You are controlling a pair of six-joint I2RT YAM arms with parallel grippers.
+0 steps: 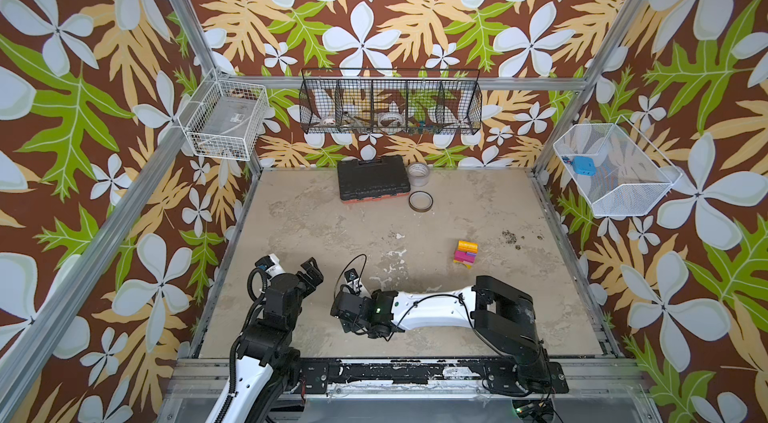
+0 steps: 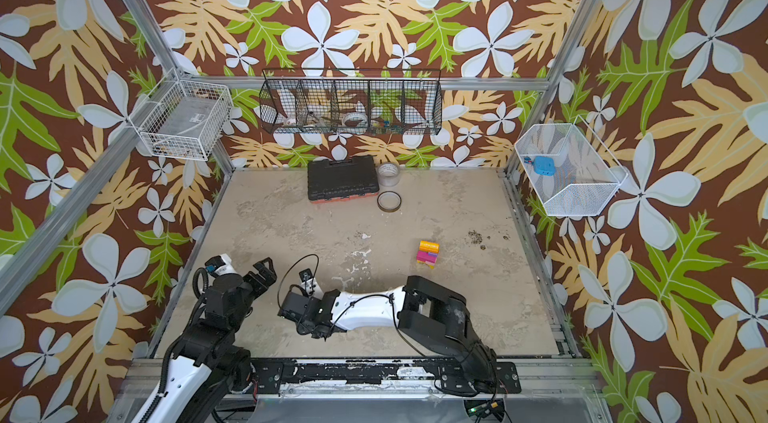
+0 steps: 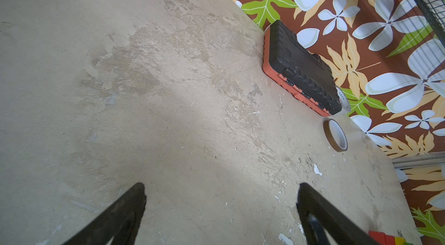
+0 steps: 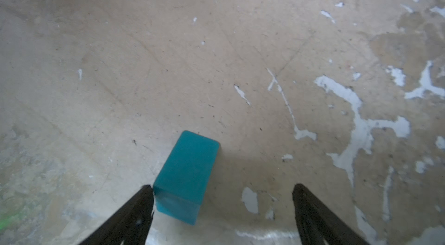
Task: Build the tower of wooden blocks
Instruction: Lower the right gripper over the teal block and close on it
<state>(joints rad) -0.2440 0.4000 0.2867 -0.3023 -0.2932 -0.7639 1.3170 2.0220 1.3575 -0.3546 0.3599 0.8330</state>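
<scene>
Teal block [image 4: 186, 175] touching right tool [image 4: 222, 188] finger, tape roll [image 3: 343, 102] print illegible

Both top views reach me from high above the near edge, pitched down toward the back wall, far enough to hold the whole table [image 1: 316, 225]; black tool case [image 1: 371, 177] at 12 o'clock. Left wrist camera looks obliquely across the table, sharing that case and the tape ring [image 3: 335, 135] with them. Right wrist camera faces steeply down, close over a teal block [image 4: 185, 174].
</scene>
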